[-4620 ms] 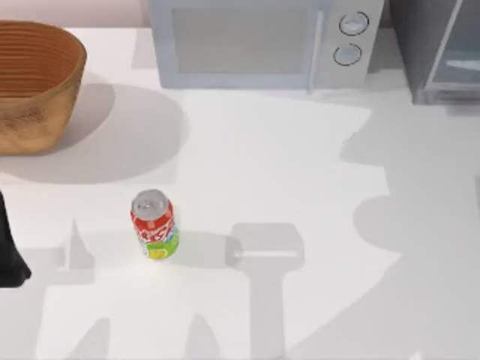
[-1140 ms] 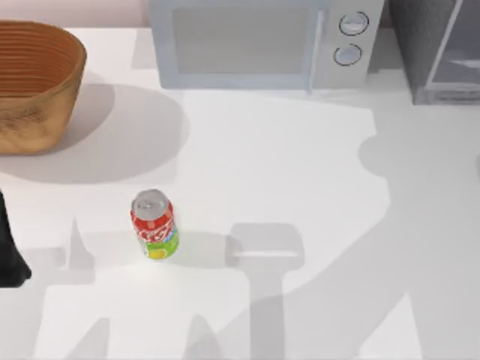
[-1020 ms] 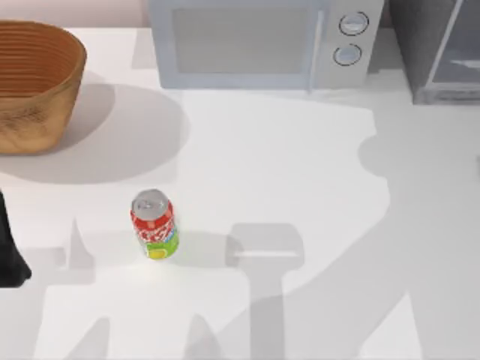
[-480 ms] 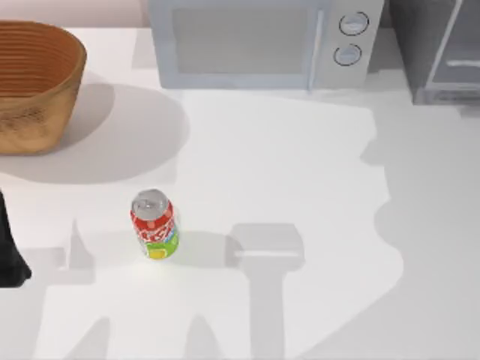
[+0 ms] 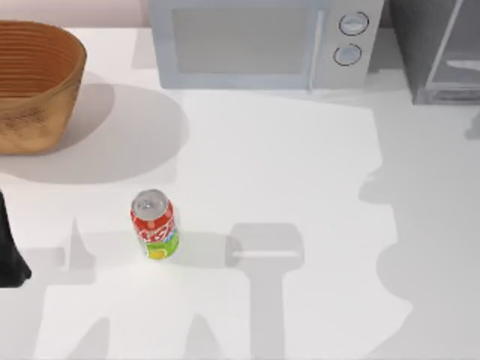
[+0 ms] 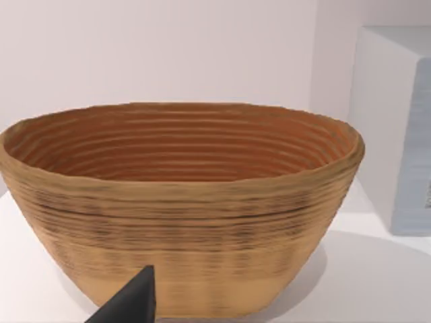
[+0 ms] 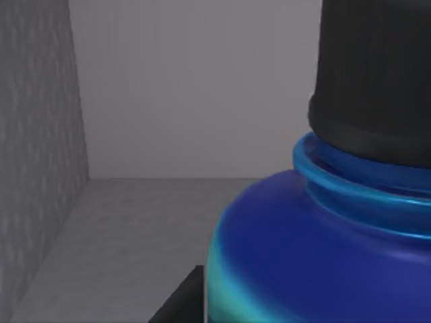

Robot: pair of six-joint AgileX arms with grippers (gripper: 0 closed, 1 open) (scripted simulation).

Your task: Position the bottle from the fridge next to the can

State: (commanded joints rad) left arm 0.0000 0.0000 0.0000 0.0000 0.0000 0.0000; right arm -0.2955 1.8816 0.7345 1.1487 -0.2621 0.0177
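Observation:
The red can (image 5: 154, 223) with a silver lid stands upright on the white table (image 5: 300, 172), left of the middle. The grey fridge (image 5: 435, 52) is at the back right corner, its glass door (image 5: 457, 45) swung open. In the right wrist view the bottle (image 7: 303, 256) is very near: dark blue shoulder, teal lower edge, black cap (image 7: 374, 74). It stands inside the fridge's grey interior (image 7: 135, 202). A dark part of my right gripper (image 7: 178, 304) lies right beside the bottle's body. My left gripper (image 6: 128, 304) is parked at the table's left edge, facing the basket.
A woven brown basket (image 5: 34, 82) sits at the back left and appears up close as the basket (image 6: 182, 202) in the left wrist view. The silver microwave (image 5: 262, 41) with two round knobs stands at the back centre, left of the fridge. Arm shadows fall across the table's right side.
The right arm's shadow on the table's right side has shifted toward the front, away from the fridge. The can and the left arm have not moved.

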